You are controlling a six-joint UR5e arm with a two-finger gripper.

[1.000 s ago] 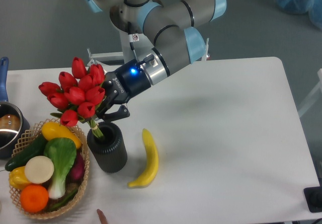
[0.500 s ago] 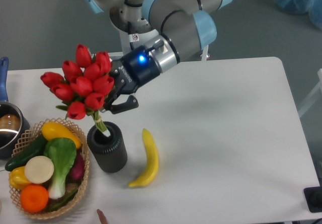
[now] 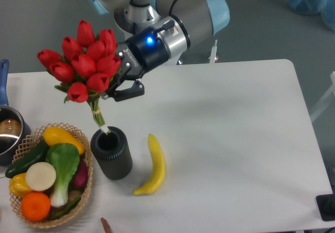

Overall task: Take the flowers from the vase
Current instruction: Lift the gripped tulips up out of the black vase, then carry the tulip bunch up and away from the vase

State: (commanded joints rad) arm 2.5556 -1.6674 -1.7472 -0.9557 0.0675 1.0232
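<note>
Now the gripper is in the upper left part of the frame, at the end of the grey and blue arm, and it is closed on the flowers. Its black fingers clamp the bunch just under the red buds, where the green leaves start. The flowers are held tilted, with the buds toward the upper left and the short bound stems pointing down and to the right. The lowest tip of the stems is right at the mouth of the vase; I cannot tell if it is touching the rim or just above it. The vase stands upright on the white table, in the lower left part of the frame, below the gripper. Just to the right of the vase lies 1 yellow banana, not touching it. To the left of the vase, very near it, is a wicker basket with vegetables and fruit. At the left edge of the frame, a metal pot with a blue handle is partly visible.
</note>
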